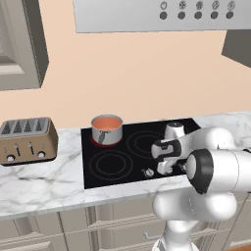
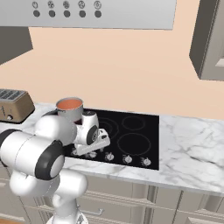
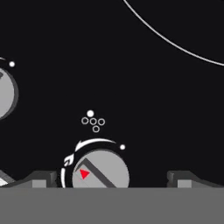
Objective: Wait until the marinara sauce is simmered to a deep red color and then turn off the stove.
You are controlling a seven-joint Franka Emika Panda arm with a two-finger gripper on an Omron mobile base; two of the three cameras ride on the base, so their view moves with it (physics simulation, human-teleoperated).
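Gripper (image 3: 111,178) spread wide — stove (image 3: 131,87) knob (image 3: 99,170) between fingertips, untouched.

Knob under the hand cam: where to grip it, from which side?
Pinch the knob across its round rim, coming straight down from above; it sits flat on the stove glass. The open gripper already straddles it, one finger per side, so closing should seat it.

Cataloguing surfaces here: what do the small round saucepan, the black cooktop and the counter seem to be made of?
Small round saucepan: likely polished steel, with a shiny grey wall. Flat black cooktop: probably smooth glass, with thin grey burner rings. Counter: looks like white marble or an imitation, grey-veined.
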